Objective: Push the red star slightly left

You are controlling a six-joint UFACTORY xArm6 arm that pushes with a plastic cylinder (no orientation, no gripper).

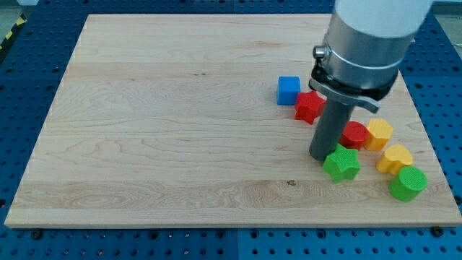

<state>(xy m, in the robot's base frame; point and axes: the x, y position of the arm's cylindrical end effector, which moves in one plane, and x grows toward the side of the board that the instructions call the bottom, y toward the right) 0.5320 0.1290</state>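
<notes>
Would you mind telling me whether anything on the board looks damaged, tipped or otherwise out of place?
Nothing stands out. The blocks lie flat and intact, clustered at the view's right, and my tip rests beside the green star, below the red star on the wooden board.

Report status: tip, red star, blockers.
My tip down, below-right of red star, apart from it. Blue cube close on star's left, in the push path. Green star beside tip.
</notes>
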